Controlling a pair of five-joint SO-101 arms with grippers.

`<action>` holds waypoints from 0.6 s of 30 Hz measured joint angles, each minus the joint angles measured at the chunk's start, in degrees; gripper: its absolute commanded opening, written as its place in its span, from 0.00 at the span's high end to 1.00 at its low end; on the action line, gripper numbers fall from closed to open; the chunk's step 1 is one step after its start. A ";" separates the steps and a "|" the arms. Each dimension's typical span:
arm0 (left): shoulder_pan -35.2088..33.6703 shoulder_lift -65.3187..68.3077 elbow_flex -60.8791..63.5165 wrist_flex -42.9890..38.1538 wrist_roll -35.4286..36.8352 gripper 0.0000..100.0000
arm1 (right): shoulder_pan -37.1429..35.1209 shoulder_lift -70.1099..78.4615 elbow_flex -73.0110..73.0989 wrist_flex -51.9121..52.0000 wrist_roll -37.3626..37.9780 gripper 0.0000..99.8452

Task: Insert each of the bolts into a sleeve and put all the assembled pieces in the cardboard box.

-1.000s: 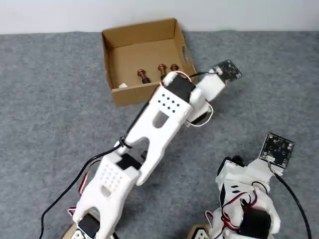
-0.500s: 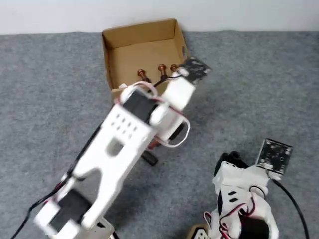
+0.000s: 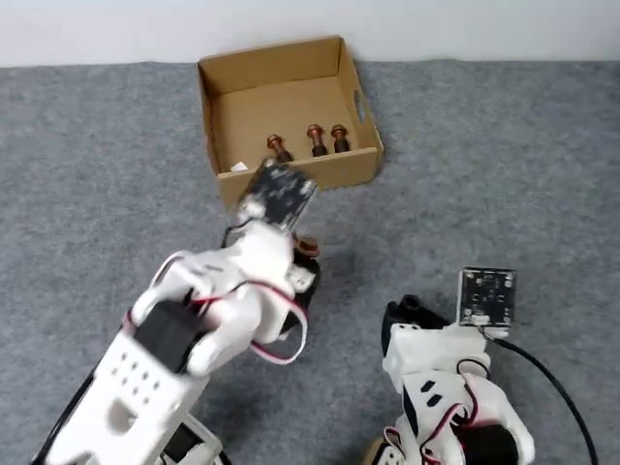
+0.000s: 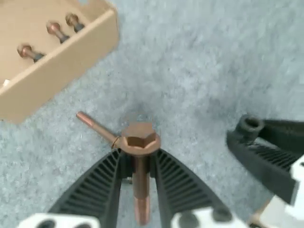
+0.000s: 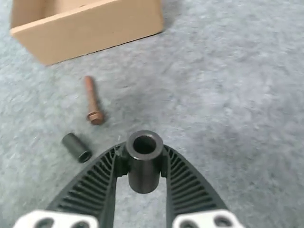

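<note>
My left gripper [image 4: 138, 161] is shut on a copper bolt [image 4: 138, 138], hex head pointing away from the wrist, held above the grey carpet. A second bolt [image 4: 95, 125] lies on the carpet just beyond it. My right gripper [image 5: 144, 164] is shut on a black sleeve [image 5: 144, 147], bore facing outward. Ahead of it lie the loose bolt [image 5: 92, 101] and a loose sleeve [image 5: 77, 147]. From above, the left gripper [image 3: 306, 260] sits in front of the cardboard box [image 3: 358, 167], the right gripper [image 3: 407, 315] to its right. Three assembled pieces [image 3: 316, 140] lie in the box.
Grey carpet covers the table. The cardboard box [image 4: 57, 66] stands at the back, open on top. A black finger of the right gripper [image 4: 266, 152] shows close beside my left gripper. Open carpet lies right of the box.
The left arm has drawn back from the box's right corner toward the front and left, carrying the bolt. The right arm has shifted a little left.
</note>
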 measured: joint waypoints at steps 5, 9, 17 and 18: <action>-0.09 -10.81 5.63 -5.98 4.22 1.00 | -7.21 0.00 -0.09 -0.44 0.00 0.99; -0.18 -19.08 9.67 -10.02 6.68 1.00 | -13.01 0.00 -0.18 -0.53 0.00 0.99; -0.18 -31.30 12.66 -10.37 11.87 1.00 | -23.38 0.00 -0.18 -8.26 9.49 0.99; -0.18 -32.70 12.66 -10.37 12.48 1.00 | -24.35 0.00 -0.18 -9.14 10.81 0.99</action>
